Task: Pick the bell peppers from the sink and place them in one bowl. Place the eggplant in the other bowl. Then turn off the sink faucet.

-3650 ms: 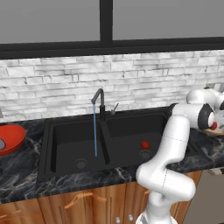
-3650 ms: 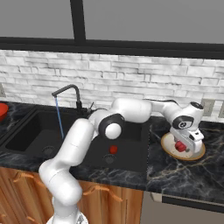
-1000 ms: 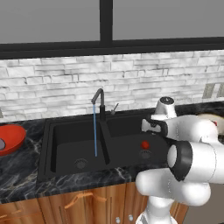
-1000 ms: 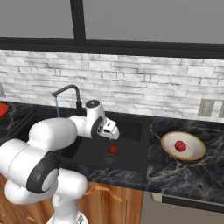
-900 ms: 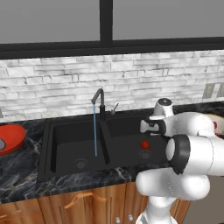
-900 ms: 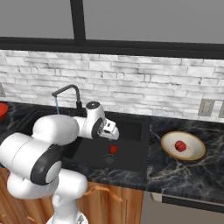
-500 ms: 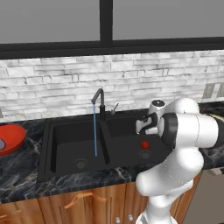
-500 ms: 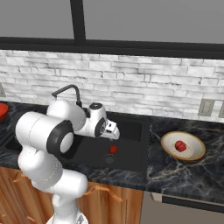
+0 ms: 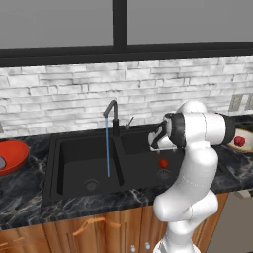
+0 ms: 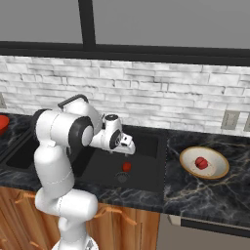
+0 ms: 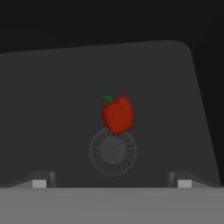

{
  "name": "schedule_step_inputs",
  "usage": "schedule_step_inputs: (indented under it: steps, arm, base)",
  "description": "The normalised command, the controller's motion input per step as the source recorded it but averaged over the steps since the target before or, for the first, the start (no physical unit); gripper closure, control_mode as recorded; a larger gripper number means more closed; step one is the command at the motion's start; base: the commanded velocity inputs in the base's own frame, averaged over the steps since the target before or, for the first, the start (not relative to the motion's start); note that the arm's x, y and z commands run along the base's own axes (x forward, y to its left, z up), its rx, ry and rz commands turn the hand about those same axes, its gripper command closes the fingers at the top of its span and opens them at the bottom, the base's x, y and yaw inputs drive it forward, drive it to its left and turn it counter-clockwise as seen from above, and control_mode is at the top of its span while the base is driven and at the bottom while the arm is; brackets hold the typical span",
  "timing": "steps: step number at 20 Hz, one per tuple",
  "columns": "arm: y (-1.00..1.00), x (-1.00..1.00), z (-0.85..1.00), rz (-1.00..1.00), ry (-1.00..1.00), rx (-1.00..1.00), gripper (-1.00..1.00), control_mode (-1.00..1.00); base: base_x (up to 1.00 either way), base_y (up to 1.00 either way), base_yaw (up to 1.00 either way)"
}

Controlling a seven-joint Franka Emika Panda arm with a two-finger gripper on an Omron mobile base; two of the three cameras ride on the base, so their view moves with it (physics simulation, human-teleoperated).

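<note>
One red bell pepper (image 11: 118, 114) lies in the right basin of the black sink (image 9: 74, 170), just beside the drain (image 11: 113, 151); it also shows as bell pepper (image 9: 163, 163) and bell pepper (image 10: 127, 166). My gripper (image 11: 111, 181) hovers above it, open and empty, seen too as gripper (image 9: 154, 145) and gripper (image 10: 130, 145). A second bell pepper (image 10: 200, 162) rests in the tan bowl (image 10: 217, 168) on the right counter. The red bowl (image 9: 12, 154) sits far left with a pale grey eggplant (image 9: 1, 163) at the frame edge. The black faucet (image 9: 113, 117) runs a blue stream.
A divider splits the sink into two basins. Dark marble counter (image 10: 195, 195) surrounds the sink, with a white brick wall (image 9: 64, 94) behind. Wall outlets (image 10: 228, 119) sit above the tan bowl. My own arm (image 10: 61, 146) stands between the right base camera and the left basin.
The arm left a pepper in the tan bowl and swung back over the right basin. Over the last second the elbow rolled upward while the hand stayed above the pepper.
</note>
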Motion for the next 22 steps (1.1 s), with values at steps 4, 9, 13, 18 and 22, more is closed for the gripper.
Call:
schedule_step_inputs:
  steps: [4,9,13,18,22]
  arm:
    - [-0.01,0.37,-0.3,0.0,0.03,0.0,-1.0,-1.0]
    - [-0.05,0.24,-0.34,0.0,0.0,0.0,-1.0,-1.0]
    - [-0.15,0.02,-0.34,0.0,0.0,0.0,-1.0,-1.0]
    - [-0.1,0.0,-0.34,0.0,0.0,0.0,-1.0,-1.0]
    - [-0.04,0.0,-0.37,0.0,0.0,0.0,-1.0,-1.0]
  base:
    - [0.0,0.0,0.0]
    - [0.0,0.0,0.0]
    - [0.0,0.0,0.0]
    - [0.0,0.0,0.0]
    - [0.0,0.0,0.0]
